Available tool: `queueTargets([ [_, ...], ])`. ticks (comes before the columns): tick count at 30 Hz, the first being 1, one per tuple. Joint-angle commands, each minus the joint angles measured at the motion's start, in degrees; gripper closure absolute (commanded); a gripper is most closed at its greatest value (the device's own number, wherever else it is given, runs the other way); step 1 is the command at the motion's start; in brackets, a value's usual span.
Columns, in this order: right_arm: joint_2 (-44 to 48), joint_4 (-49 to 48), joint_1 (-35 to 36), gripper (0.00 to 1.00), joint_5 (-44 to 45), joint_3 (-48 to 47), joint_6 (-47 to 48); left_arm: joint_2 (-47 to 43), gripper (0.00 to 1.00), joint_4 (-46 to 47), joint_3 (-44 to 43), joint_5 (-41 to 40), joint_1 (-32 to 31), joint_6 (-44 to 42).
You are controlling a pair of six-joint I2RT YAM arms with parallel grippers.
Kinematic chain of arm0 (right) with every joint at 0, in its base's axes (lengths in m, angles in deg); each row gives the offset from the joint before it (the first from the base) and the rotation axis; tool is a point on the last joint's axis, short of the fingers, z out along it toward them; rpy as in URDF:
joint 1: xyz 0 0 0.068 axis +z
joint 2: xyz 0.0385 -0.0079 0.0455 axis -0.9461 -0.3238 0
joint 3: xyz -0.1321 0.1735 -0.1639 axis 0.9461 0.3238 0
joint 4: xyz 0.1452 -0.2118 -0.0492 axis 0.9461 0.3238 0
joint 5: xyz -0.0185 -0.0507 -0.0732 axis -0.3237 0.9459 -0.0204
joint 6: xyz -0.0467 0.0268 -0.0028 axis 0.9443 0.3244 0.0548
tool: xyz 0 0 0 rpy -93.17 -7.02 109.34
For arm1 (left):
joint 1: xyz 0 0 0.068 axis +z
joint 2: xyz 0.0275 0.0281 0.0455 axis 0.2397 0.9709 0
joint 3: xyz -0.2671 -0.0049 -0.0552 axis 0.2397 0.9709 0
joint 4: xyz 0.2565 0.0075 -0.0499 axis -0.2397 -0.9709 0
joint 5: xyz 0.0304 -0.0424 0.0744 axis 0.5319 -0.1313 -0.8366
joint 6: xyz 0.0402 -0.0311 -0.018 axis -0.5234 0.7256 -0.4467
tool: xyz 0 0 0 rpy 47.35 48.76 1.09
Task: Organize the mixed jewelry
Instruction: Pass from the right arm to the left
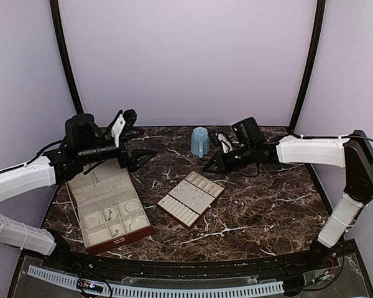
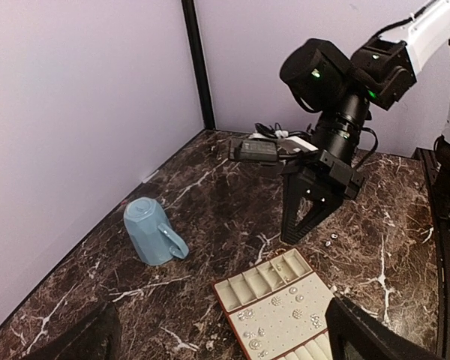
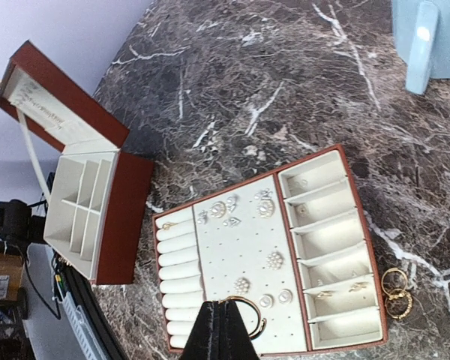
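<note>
Since the thin hoop (image 3: 247, 301) seems pinched by its rim in my closed right gripper (image 3: 216, 324) near the cream slotted tray (image 3: 232, 251), I treat it as light, stiff and slippery, apt to swing or slide out. Studs (image 3: 274, 260) dot the tray's pad, two rings (image 3: 396, 292) lie on the marble table (image 3: 232, 90) just beside it, and my left gripper (image 2: 223, 341) hangs spread wide, holding nothing.
</note>
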Motion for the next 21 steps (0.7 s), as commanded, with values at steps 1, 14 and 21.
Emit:
queueTargets([
  [1, 1.1, 0.0, 1.2, 1.00, -7.3, -3.4, 3.4, 1.4, 0.03, 2.8, 1.3, 1.7, -3.1, -5.0],
  [14, 0.6, -0.1, 3.1, 1.00, -25.1, -7.6, 4.3, 7.9, 0.09, 3.9, 1.8, 4.0, -9.9, -8.5],
  [21, -1.3, 0.0, 4.2, 1.00, -33.1, -9.7, 4.1, 9.4, 0.16, 3.8, 1.3, 1.5, -12.7, -10.2],
])
